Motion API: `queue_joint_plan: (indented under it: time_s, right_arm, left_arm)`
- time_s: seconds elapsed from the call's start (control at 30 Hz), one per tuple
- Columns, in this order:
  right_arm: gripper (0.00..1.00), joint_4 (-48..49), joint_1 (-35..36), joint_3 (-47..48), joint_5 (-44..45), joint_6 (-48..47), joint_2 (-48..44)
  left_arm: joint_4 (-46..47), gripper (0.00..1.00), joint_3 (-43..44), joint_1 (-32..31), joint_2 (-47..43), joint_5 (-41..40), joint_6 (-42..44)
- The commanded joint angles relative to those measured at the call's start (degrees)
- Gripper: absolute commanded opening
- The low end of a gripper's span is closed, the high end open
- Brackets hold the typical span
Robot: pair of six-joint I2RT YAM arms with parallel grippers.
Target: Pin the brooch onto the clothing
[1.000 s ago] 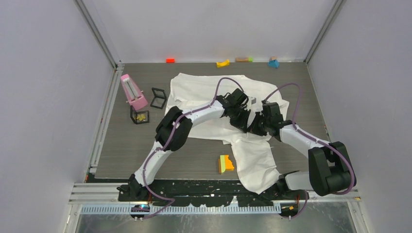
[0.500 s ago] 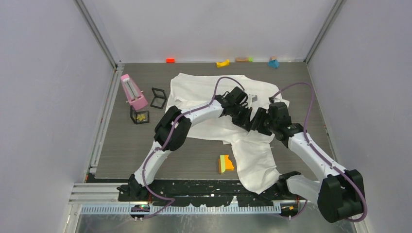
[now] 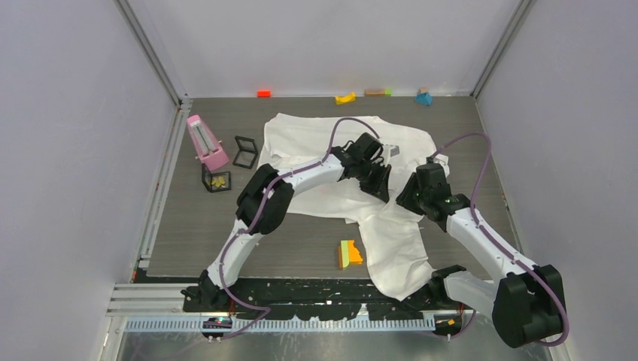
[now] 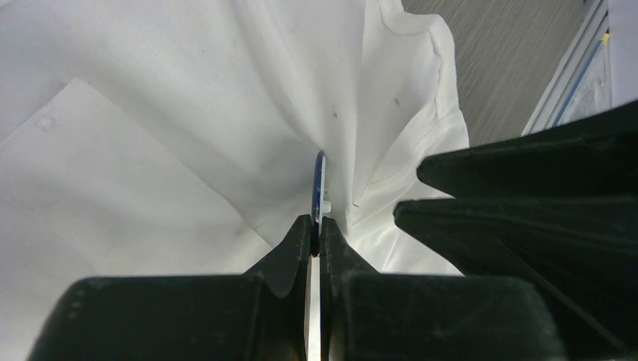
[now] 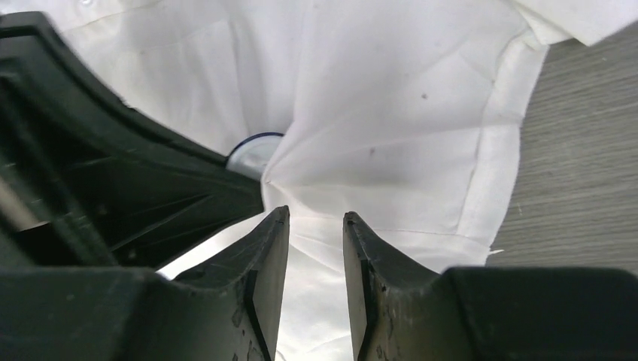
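The left hand (image 4: 316, 239) pinches the brooch (image 4: 320, 179) edge-on against a shirt (image 4: 150, 143) fold — the right hand (image 5: 316, 226) just beside, narrowly parted.

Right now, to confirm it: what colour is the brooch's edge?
The brooch is dark blue; left wrist view.

On the table (image 3: 195, 226) I log: a pink wedge (image 3: 207, 141) at left. Just beside it, a black frame (image 3: 245, 151) and a frame cube (image 3: 216, 179) holding something yellow. Far edge: red block (image 3: 263, 93), yellow block (image 3: 345, 98), brown-green block (image 3: 378, 92), blue block (image 3: 423, 96). Near front: orange-green block (image 3: 349, 253).
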Motion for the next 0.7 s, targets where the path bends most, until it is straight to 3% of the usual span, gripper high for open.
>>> queue_joint_plan:
  time_s: [0.0, 0.37, 0.67]
  right_arm:
    - [0.38, 1.3, 0.2, -0.6, 5.7, 3.4, -1.7]
    - [0.65, 0.6, 0.2, -0.4, 4.1, 2.6, -11.7]
    - [0.79, 0.1, 0.2, 0.9, -13.6, -3.2, -27.4]
  left_arm:
    - [4.1, 0.00, -0.7, -0.1, -6.3, 3.2, -0.2]
    - [7.6, 0.00, -4.9, 1.2, -11.0, 9.5, -2.0]
    - [8.1, 0.00, -15.9, 4.8, -17.4, 18.1, -3.3]
